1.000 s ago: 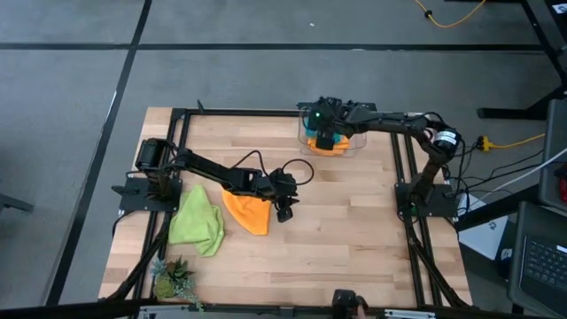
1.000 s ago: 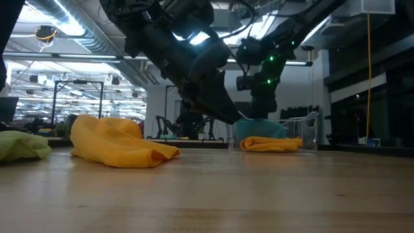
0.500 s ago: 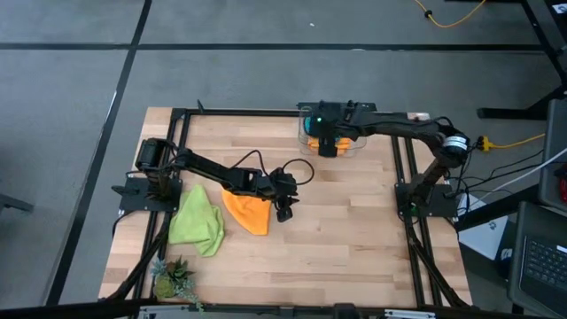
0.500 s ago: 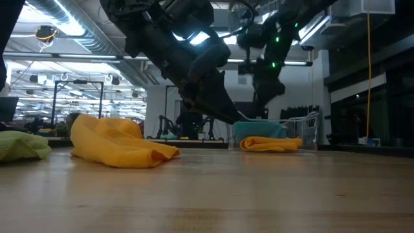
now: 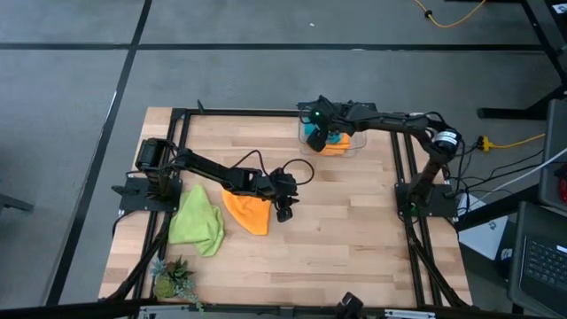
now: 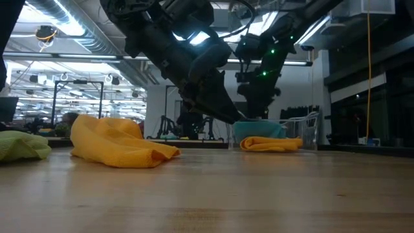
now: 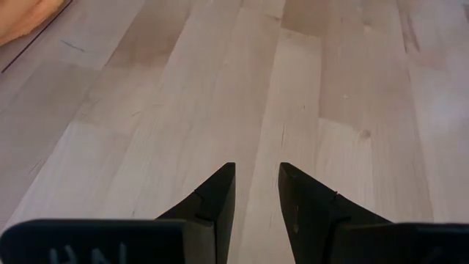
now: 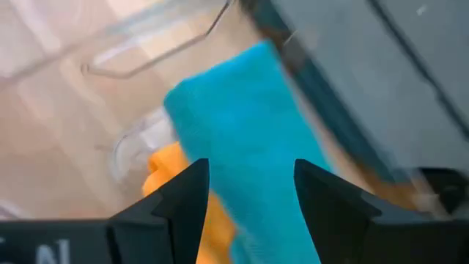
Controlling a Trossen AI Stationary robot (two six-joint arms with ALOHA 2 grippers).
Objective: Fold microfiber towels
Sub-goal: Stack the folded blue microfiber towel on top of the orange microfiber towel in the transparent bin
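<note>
**Towels split between the bin and the table's left side**

A turquoise towel (image 8: 242,139) and an orange towel (image 5: 336,147) lie in a clear bin (image 5: 354,142) at the table's (image 5: 354,239) far edge. A second orange towel (image 5: 247,211) and a lime green towel (image 5: 198,221) lie near the left edge. The right gripper (image 5: 314,140) hovers over the bin, fingers parted, empty. The left gripper (image 5: 285,213), slightly parted, sits beside the second orange towel.

A crumpled towel (image 5: 197,221) is lying at the table's (image 5: 354,239) left side, with a second towel (image 5: 248,211) just beside it on its right. A small plant (image 5: 174,280) is sitting at the near left corner. Two more towels (image 5: 335,142) are lying stacked inside a clear bin (image 5: 356,146) at the far edge, well apart from the others.
</note>
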